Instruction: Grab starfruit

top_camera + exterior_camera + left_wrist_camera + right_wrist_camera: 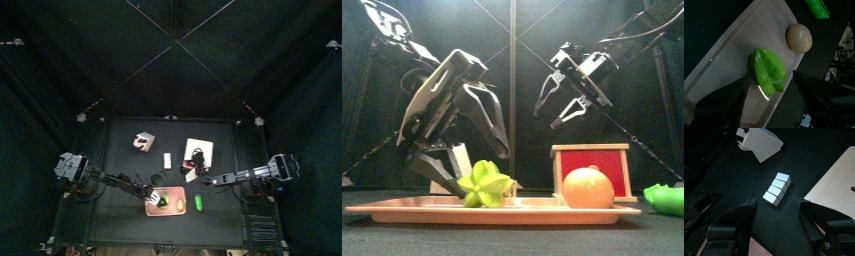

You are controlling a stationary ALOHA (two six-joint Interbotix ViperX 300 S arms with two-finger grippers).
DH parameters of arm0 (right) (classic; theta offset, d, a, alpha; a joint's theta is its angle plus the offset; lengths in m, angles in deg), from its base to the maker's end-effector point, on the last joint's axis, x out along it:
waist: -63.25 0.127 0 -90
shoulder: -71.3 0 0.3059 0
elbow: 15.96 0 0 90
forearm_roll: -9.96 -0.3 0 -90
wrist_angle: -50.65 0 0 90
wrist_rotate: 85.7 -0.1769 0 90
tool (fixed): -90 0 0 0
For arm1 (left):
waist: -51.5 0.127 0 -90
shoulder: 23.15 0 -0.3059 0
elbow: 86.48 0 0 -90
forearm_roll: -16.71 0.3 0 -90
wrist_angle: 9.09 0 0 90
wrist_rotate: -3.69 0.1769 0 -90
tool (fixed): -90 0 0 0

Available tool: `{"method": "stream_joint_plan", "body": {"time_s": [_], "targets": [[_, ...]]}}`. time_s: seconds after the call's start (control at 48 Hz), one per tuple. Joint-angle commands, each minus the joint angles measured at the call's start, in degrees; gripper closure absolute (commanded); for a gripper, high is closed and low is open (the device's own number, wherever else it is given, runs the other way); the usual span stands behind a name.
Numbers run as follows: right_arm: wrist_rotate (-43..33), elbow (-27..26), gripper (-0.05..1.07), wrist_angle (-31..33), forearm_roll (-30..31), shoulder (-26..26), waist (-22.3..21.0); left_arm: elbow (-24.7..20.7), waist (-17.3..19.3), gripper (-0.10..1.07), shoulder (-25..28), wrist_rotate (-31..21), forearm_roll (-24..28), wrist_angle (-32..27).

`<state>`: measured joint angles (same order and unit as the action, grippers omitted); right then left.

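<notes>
The green starfruit is lying on the pink tray near its middle, with a tan round fruit sitting farther along the tray and a green pepper resting off the tray on the table. The left gripper is hanging just over the starfruit with its jaws spread apart, one on each side, not touching it. The right gripper is hovering raised with jaws apart facing a row of white blocks, close to the tray.
</notes>
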<state>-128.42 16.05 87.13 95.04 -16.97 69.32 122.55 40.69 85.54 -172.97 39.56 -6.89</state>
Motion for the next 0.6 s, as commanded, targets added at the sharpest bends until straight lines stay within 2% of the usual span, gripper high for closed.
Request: {"method": "stream_joint_plan", "body": {"time_s": [0.0,0.229,0.583], "targets": [[0.2,-0.4,0.12,0.3,0.3,-1.3,0.0,-0.9,0.2,-0.02,-1.5,0.1,0.3,0.2],[0.3,-0.6,0.12,0.3,0.4,-1.3,0.1,-0.7,0.3,-0.02,-2.5,0.2,0.3,-0.4],[0.4,-0.6,0.12,0.3,0.4,-1.7,0.5,-2.2,-0.6,-0.02,-7.5,0.1,0.4,-15.2]]}}
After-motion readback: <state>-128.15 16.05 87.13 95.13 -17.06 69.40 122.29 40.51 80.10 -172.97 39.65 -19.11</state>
